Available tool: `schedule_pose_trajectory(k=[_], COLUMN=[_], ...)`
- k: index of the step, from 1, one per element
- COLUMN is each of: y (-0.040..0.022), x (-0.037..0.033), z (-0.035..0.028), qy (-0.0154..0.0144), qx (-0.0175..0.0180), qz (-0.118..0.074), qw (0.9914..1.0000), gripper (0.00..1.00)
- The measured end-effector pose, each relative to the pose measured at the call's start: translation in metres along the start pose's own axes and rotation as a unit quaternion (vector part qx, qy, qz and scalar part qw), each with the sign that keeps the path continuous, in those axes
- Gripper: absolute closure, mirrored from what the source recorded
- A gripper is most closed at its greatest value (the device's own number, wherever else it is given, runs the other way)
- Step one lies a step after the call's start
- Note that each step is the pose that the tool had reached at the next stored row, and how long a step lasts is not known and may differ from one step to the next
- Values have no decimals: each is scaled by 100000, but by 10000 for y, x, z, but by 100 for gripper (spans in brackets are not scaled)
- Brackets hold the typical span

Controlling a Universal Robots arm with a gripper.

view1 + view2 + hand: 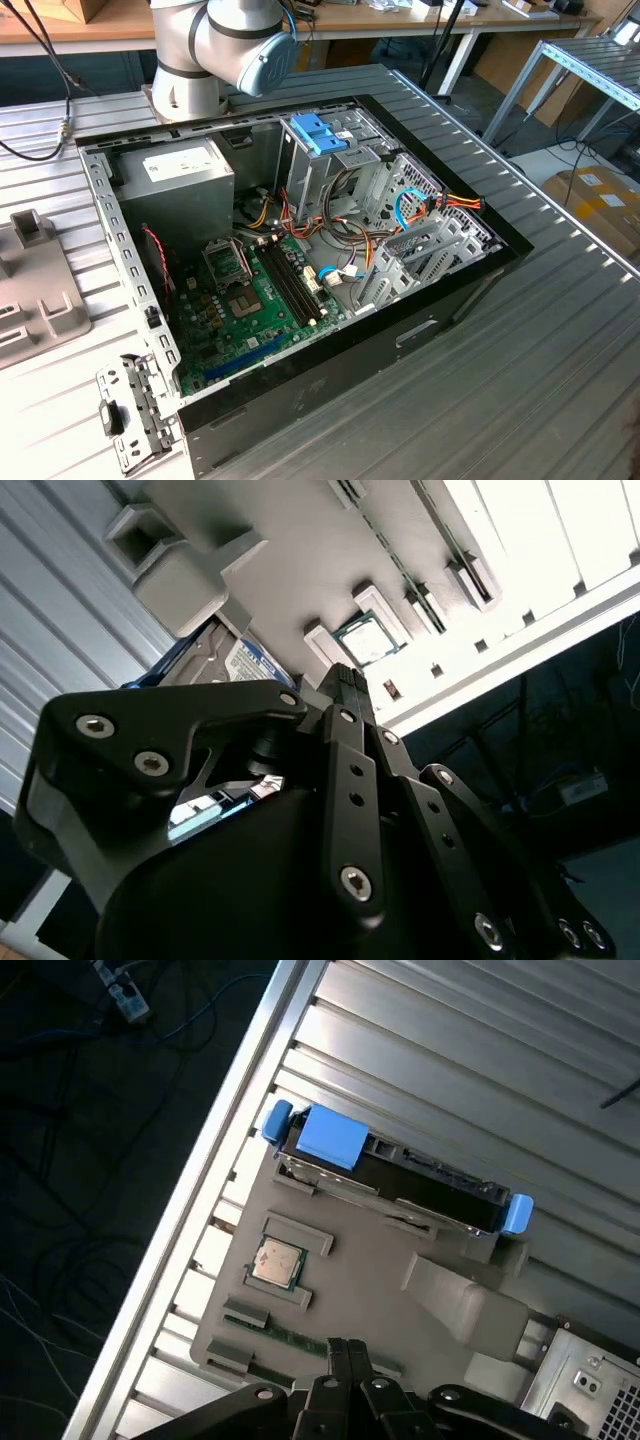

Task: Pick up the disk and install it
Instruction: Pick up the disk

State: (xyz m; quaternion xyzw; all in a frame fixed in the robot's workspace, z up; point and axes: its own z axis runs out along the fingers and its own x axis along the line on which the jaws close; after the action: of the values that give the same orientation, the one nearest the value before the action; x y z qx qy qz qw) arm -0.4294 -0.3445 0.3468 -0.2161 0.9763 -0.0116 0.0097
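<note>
The disk (400,1175) stands on its edge in a slot of a grey holder plate (370,1270), with blue plastic rails at both ends and a blue tab on top. In the second wrist view its white-and-blue label (245,660) peeks out behind the gripper's black body. My gripper (345,1345) hovers over the plate's near side, apart from the disk, fingers pressed together with nothing between them; in the second wrist view the gripper (345,675) tips also meet. The open computer case (300,260) lies on the table, with its drive cage (320,135) topped in light blue.
A processor chip (277,1262) and a memory stick (290,1338) sit in other recesses of the plate. The plate (30,290) lies at the exterior view's left of the case, near the ribbed table's edge (200,1190). Cables and a motherboard (250,300) fill the case.
</note>
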Motion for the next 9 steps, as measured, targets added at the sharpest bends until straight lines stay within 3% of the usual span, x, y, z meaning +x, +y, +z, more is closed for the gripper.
schedule_pose_trajectory(k=[2,9], y=[0,0], x=[0,0], z=[0,0], qy=[-45,-131], qx=[-25,-71], qz=[-1738,-4976], qw=[99985,99876], gripper=[89,89])
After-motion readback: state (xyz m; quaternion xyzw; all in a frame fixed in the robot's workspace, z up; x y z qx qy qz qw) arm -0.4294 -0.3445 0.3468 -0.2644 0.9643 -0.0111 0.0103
